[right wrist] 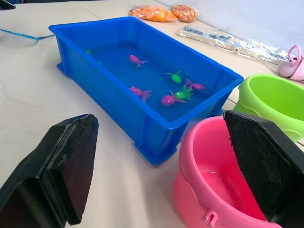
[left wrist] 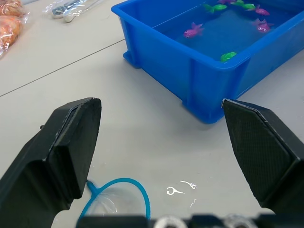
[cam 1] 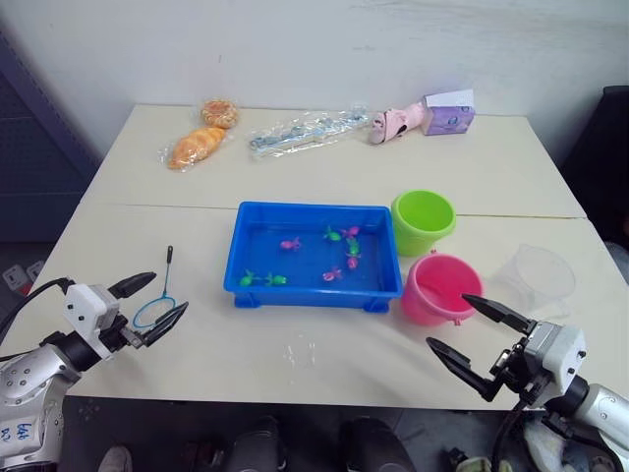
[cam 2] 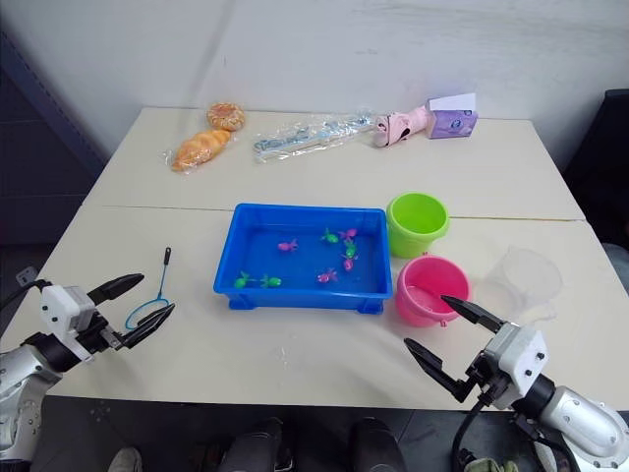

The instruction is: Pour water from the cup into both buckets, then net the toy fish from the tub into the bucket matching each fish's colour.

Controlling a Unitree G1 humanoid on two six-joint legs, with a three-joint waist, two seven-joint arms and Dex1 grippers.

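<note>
1. Left gripper: hovers over the desk near its front-left corner; jaws wide, nothing between them.
2. Net: lies flat on the desk beneath the left gripper, blue hoop towards the front edge, thin dark handle running towards the far edge. In the left wrist view the hoop sits between the two fingers, low against the desk.
3. Tub: mid-desk, long side parallel to the front edge, holding water. Toy fish inside: green and magenta ones, most gathered towards the tub's right end, two green near its front-left corner.
4. Green bucket: just beside the tub's far-right corner.
5. Pink bucket: just beside the tub's front-right corner, in front of the green bucket; a little water visible in its bottom in the right wrist view.
6. Right gripper: at the front edge, just in front of the pink bucket; jaws wide, empty.
7. Cup: clear, standing near the right edge, to the right of the pink bucket and apart from it.
</note>
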